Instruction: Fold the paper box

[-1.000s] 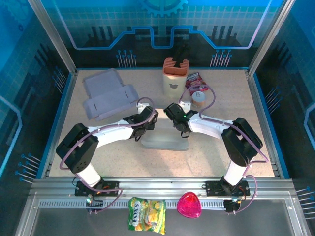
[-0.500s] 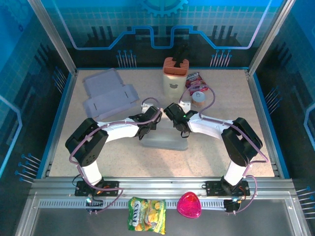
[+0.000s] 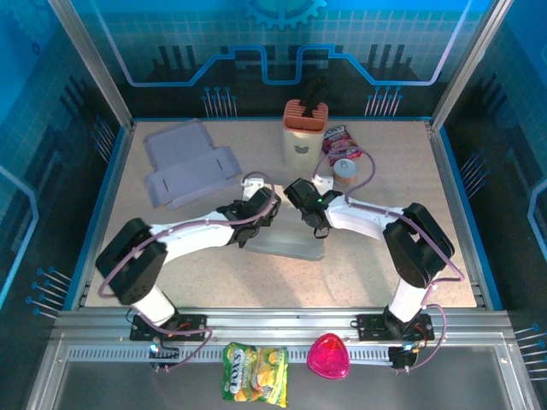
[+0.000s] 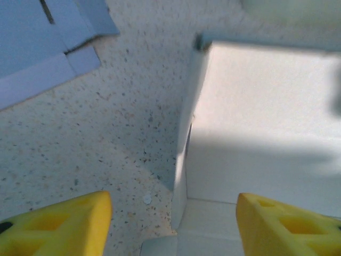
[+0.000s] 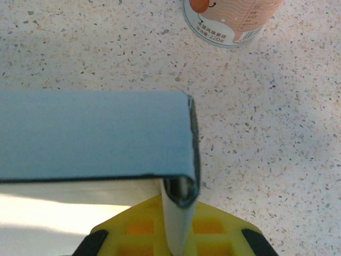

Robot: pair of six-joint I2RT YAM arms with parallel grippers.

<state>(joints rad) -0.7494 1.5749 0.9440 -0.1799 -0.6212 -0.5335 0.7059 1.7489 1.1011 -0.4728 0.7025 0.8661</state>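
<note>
Inside the right pincer (image 5: pixel 176 237), the paper box (image 5: pixel 90 133) wall stands clamped.

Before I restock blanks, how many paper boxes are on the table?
2: one flat paper box lying unfolded at far left; one partly folded paper box at centre. None seem hidden.

A speckled beige table (image 3: pixel 402 179) fills the middle of the cell, edged by a thin blue rim (image 3: pixel 101 213). Behind it stands a translucent blue back wall (image 3: pixel 273 43) printed with a fine grid, circuit-like lines and a gear shape at the top. Blue side walls (image 3: pixel 43 171) carry the same pattern. Two slanting aluminium posts (image 3: pixel 94 64) frame the back corners. A slotted aluminium rail (image 3: pixel 282 323) runs along the near edge. The light is bright and even, with soft shadows.
</note>
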